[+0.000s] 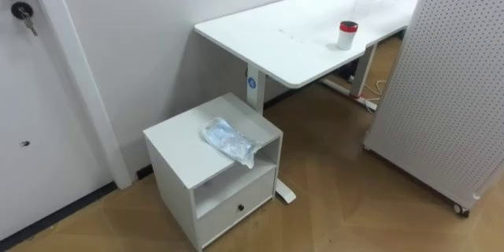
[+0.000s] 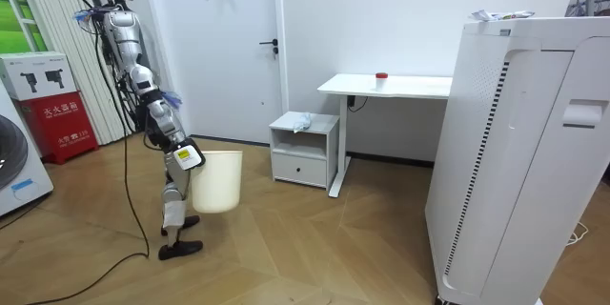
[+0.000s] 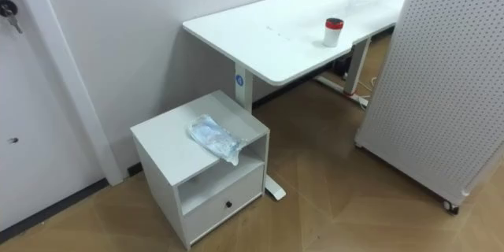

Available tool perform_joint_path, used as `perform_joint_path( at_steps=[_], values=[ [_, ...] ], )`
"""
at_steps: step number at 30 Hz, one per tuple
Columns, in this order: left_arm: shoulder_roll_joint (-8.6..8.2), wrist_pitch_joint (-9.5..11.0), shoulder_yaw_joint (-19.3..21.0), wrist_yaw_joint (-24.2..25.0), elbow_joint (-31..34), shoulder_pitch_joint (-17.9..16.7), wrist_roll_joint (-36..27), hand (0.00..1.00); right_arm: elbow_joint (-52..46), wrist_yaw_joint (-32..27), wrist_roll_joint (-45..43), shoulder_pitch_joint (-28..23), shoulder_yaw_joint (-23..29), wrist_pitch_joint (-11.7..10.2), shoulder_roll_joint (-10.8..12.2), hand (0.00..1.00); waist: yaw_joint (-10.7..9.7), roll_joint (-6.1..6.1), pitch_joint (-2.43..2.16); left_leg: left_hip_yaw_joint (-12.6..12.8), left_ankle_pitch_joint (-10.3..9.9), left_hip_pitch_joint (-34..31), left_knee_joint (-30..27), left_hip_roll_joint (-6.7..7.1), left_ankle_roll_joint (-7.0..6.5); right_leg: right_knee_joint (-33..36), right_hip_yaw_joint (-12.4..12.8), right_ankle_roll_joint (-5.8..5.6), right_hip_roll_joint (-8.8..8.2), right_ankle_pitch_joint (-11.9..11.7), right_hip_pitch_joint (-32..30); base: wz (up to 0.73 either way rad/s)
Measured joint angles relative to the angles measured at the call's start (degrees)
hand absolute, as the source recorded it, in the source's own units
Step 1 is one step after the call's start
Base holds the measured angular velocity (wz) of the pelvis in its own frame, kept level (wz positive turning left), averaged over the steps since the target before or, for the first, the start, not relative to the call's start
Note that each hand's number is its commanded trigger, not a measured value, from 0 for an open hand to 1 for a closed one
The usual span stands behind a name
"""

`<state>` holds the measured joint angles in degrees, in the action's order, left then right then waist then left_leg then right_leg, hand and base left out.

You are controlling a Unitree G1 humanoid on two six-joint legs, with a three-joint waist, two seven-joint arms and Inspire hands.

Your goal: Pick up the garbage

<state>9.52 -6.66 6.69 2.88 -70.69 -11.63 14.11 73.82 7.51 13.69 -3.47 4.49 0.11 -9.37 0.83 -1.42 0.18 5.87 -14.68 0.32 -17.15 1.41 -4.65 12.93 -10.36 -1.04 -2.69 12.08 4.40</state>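
1. At the room view's left the robot stands well short of the furniture. Its right hand (image 2: 184, 157) is against a cream waste bin (image 2: 217, 183) carried low in front, presumably ready for rubbish. That hand grips it.
2. The garbage, a crumpled clear plastic bag (image 1: 228, 140), lies on top of the small white cabinet (image 1: 177, 153) near the front edge, open to a pick from above.
3. Further right, a red-lidded white cup (image 1: 347, 35) stands alone on the counter (image 1: 291, 35), well apart from the bag.

A crumpled clear plastic bag (image 1: 228, 140) lies on the white cabinet (image 1: 177, 156) at 6 o'clock. A red-lidded white can (image 1: 347, 35) stands upright on the white bench (image 1: 283, 35) at 1 o'clock. A perforated panel (image 1: 449, 87) stands at 3 o'clock.
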Motion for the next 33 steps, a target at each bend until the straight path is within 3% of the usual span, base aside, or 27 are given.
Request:
perform_joint_path(
  at_steps=[10,14,27,29,31,33],
  values=[
    [-0.09,-0.4,-0.2,-0.5,0.4,0.9,0.1,0.00,-0.1,-1.2,0.2,0.0,-1.0,-0.5,0.0,1.00,-0.5,0.79,-0.17,-0.1,0.1,0.5,1.1,0.10,0.11,-1.7,-0.7,0.03,0.04,-0.4,0.7,0.00],
    [-0.09,-0.4,-0.2,-1.2,0.4,0.6,0.1,0.00,0.0,-1.2,0.4,-0.2,-1.0,-0.7,0.0,1.00,-0.5,0.65,0.07,-0.1,0.1,1.3,2.2,0.18,0.14,-2.4,-0.6,0.01,0.14,-0.4,1.6,0.00],
    [-0.06,-0.1,-0.1,-1.2,-0.2,0.6,1.6,0.00,0.2,-0.8,0.3,-0.4,-1.0,-0.7,0.0,1.00,-0.4,0.06,0.10,-0.4,0.1,1.2,2.4,0.15,0.39,-2.2,-0.7,0.16,0.28,-0.1,1.2,0.00],
    [-0.01,-0.4,0.0,-1.0,-0.2,0.6,1.8,0.00,0.2,-0.6,0.3,-0.4,-0.9,-0.4,0.0,1.00,-0.3,-0.20,0.05,-0.4,-0.8,0.5,0.5,-0.16,0.65,-1.6,-0.7,0.32,0.46,0.6,1.0,-0.02],
    [0.03,-0.6,0.6,-1.1,-0.2,0.6,1.8,0.00,-0.2,-0.3,0.3,-0.3,-1.0,0.0,0.0,1.00,0.4,-0.31,0.28,0.1,-2.9,-0.9,-3.8,-1.39,1.32,1.0,-0.7,0.88,1.09,2.2,0.0,-0.14],
    [0.01,-0.7,1.5,-1.1,0.0,0.6,1.8,0.00,-0.2,0.1,0.3,-0.3,-1.1,0.0,0.0,1.00,1.2,-0.40,0.17,0.5,-4.3,-1.9,-6.8,-2.43,2.06,3.2,-0.8,1.63,1.63,3.8,-1.0,-0.14]
  ],
)
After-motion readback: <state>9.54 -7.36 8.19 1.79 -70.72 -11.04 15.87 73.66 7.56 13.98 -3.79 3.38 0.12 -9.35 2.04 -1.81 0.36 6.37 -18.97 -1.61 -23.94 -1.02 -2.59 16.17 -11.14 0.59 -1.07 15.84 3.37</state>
